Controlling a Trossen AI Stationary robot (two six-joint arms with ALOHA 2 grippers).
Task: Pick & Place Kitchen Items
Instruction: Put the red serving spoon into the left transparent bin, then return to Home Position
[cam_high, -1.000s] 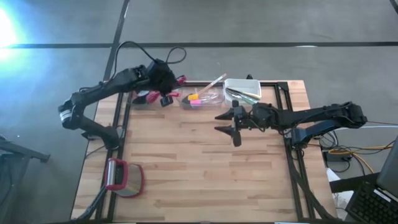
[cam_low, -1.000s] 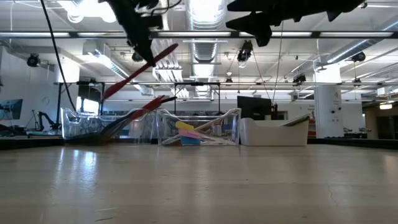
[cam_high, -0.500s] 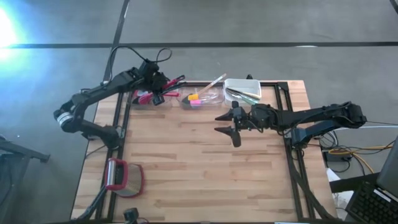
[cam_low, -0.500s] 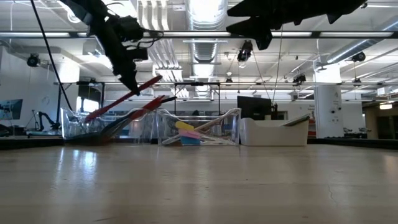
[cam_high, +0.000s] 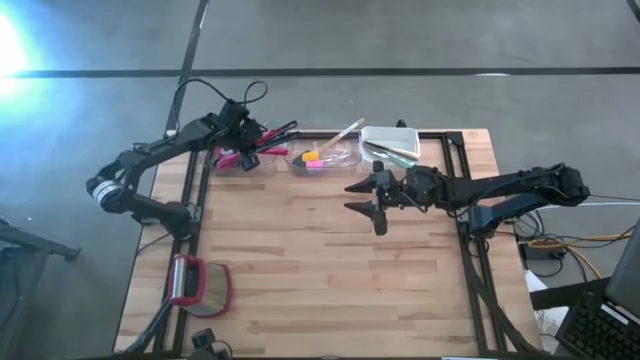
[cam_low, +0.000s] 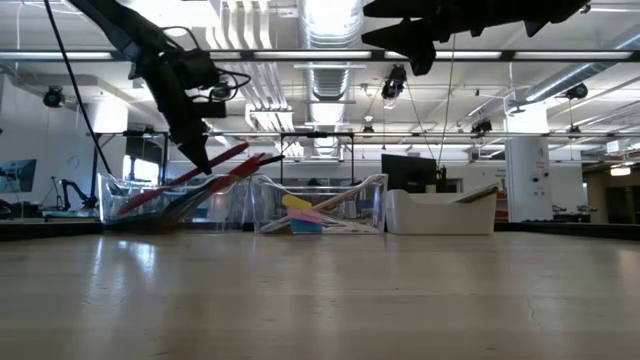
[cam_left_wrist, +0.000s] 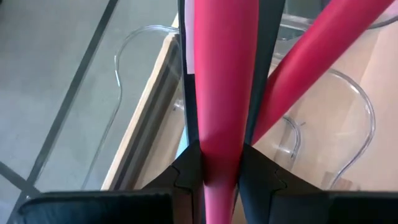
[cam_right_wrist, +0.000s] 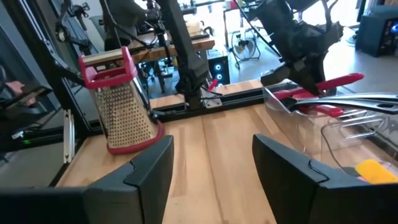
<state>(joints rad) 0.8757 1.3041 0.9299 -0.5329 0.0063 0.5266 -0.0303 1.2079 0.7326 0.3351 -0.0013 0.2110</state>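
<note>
Left tool (cam_high: 243, 143) clamped on a red utensil handle (cam_left_wrist: 221, 93); wrist view shows both fingers (cam_left_wrist: 186, 174) pinching the shaft. It hangs over the clear tub (cam_high: 232, 158) at the desk's (cam_high: 330, 260) far left corner. The handle slopes down from the tool into that tub, low view shows it alongside a second red utensil (cam_low: 240, 168) lying there. Dark-handled pieces also in that tub, can't make out which from here.

Right tool (cam_high: 372, 200) open, fingers (cam_right_wrist: 146, 168) about halfway apart with nothing between them, held high above the desk's middle.

Beyond the right tool: middle clear tub (cam_high: 325, 157) with yellow piece (cam_high: 312, 155), a pink piece (cam_high: 316, 166) and a pale stick leaning out, probably wooden cutlery. Just right of it, white tub (cam_high: 392, 144) with pale utensils lying across it.

Well apart from both tools, red-framed grater (cam_high: 200, 285) lies at the desk's near left corner.
</note>
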